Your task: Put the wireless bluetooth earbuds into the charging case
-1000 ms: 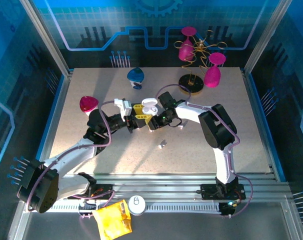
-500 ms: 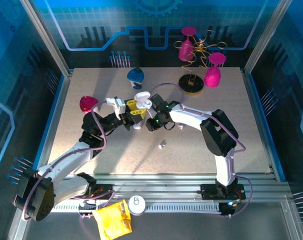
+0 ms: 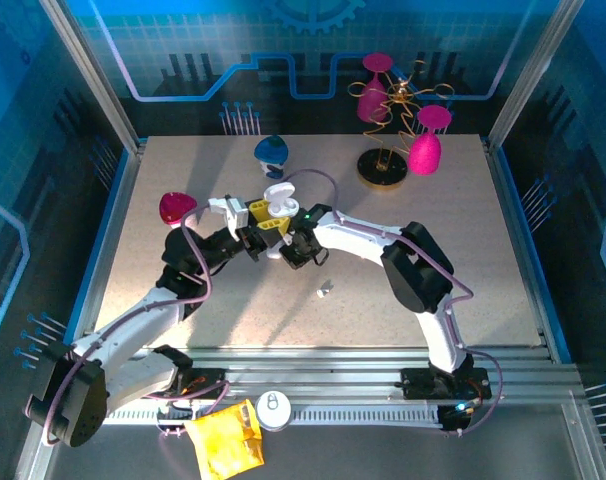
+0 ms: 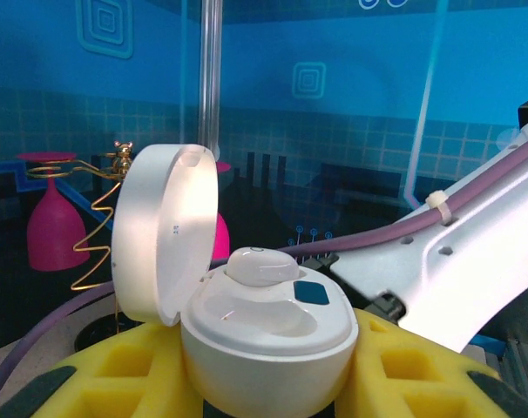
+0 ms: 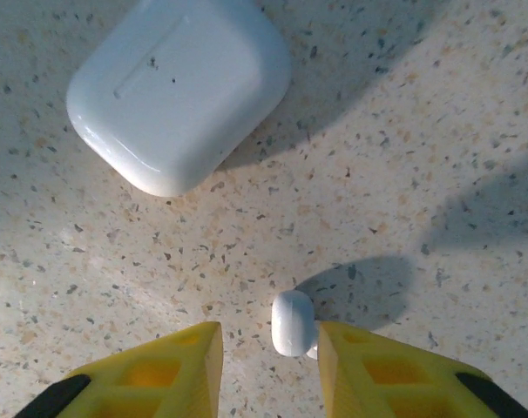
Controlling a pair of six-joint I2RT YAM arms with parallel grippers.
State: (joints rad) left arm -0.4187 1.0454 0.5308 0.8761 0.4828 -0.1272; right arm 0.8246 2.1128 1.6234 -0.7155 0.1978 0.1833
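Observation:
The charging case is a glossy white pebble with its lid swung open to the left. My left gripper is shut on it, a yellow finger on each side. One white earbud sits in the case's far well. In the top view the case is held above the table's middle. My right gripper is open low over the table. A second earbud lies between its yellow fingers, against the right one and apart from the left one. From above, the right gripper is just below the case.
A white rounded-square object lies on the speckled table beyond the right gripper. A small pale object lies near the middle. A blue object, a pink one and a gold stand with magenta cups stand further back.
The right arm has swung a little left, low over the table, and its jaws have narrowed around the loose earbud. The left gripper has carried the open case a little left.

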